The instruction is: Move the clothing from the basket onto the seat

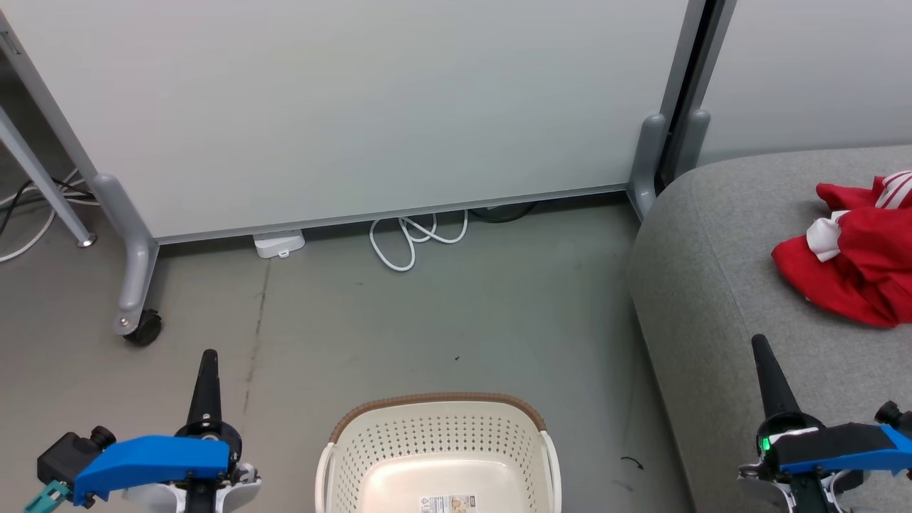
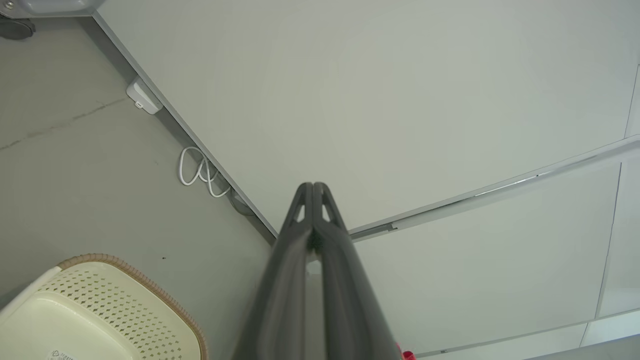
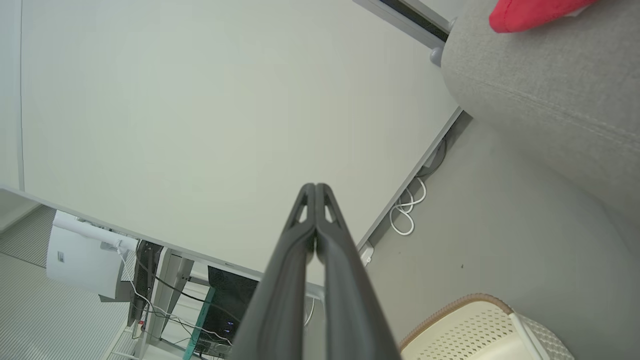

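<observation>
My left fingers [image 1: 207,385] and right fingers [image 1: 769,385] are both pressed closed, holding nothing. The red clothes [image 1: 851,271] lie on the seat [image 1: 712,285], ahead and to the right of my right fingers. The basket [image 1: 438,400] between my arms looks empty.

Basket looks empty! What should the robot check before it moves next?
1. Basket emptied: ok, the floor part in view bears just a label.
2. Clothing on seat: ok, the red heap lies there.
3. Both garments there: cannot tell, the heap runs off the picture.
4. Left gripper shut, holding nothing: ok.
5. Right gripper shut, holding nothing: ok.
</observation>
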### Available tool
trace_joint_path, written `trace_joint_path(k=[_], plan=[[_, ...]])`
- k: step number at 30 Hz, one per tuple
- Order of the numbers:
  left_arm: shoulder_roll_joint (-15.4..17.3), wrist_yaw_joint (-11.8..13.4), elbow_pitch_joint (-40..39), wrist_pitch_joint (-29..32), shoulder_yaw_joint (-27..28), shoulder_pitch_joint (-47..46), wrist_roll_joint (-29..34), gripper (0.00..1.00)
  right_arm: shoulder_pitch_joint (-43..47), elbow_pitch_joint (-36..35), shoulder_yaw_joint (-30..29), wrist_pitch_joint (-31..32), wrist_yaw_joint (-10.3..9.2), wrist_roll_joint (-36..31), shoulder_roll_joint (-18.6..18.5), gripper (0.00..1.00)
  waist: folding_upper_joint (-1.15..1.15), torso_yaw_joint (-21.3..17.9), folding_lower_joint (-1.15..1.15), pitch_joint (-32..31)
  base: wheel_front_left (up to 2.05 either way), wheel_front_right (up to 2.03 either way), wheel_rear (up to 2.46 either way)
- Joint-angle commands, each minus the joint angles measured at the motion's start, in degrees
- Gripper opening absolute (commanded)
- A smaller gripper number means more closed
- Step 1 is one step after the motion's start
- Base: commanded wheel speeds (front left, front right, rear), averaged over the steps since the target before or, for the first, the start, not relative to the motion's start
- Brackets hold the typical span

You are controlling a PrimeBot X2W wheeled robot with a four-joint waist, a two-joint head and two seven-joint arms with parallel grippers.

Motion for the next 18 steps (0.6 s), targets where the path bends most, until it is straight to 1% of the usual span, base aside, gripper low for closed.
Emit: trace_joint_path(k=[1,18], plan=[[0.05,-0.33,-0.65,0.37,0.53,-1.28,-1.47,0.00,-1.38,-0.31,-0.14,0.40,0.03,1.71,-0.28,0.00,0.00,0.00,0.00,0.01,0.00,0.00,0.00],[0.02,-0.47,-1.07,2.64,1.55,-1.68,-10.18,0.00,-1.62,-0.02,-0.45,2.65,0.03,11.29,-0.31,0.00,0.00,-0.02,0.00,0.08,0.00,0.00,0.00]])
